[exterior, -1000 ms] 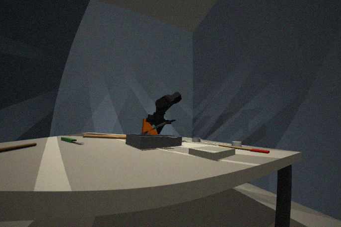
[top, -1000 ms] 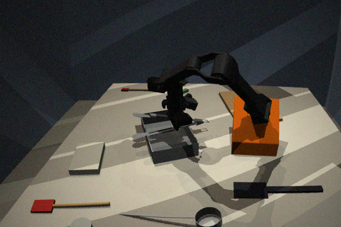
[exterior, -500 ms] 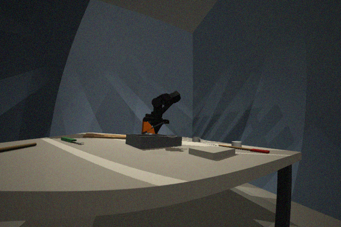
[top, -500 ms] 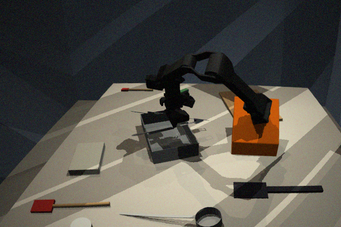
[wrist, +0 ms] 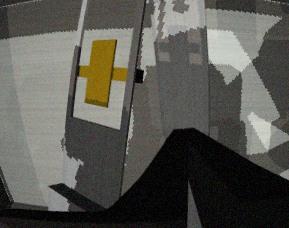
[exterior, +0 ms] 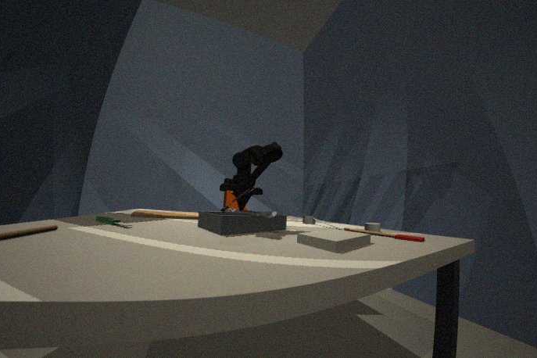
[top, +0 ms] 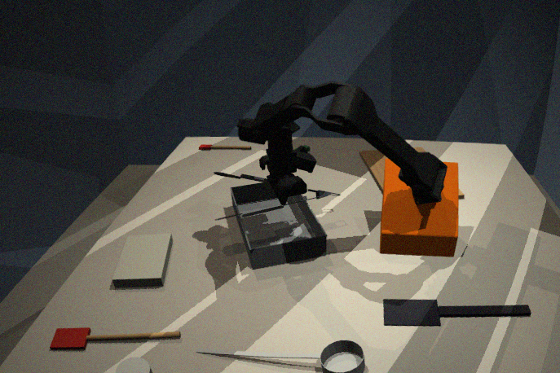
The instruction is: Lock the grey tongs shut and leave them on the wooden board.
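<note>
Grey tongs (top: 262,211) (wrist: 99,160), thin metal-look arms splayed in a V, lie across the roasting tin, ctr of top view. Pale, smooth tabletop (top: 192,259) (exterior: 184,274) fills lower frame. Boxy orange block (top: 419,211) (exterior: 229,198), R of ctr; flat wooden board (top: 371,164) (exterior: 167,214) behind. Dark rect. tin (top: 304,249) (exterior: 241,223), low-walled. Gripper (top: 283,202) (wrist: 183,138) over tin, fingers together, tongs held.

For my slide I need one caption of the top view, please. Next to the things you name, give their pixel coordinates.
Fingers (top: 284,202) closed, the arm reaches down over the roasting tin (top: 244,239), across which the grey tongs (top: 262,211) lie open.
</note>
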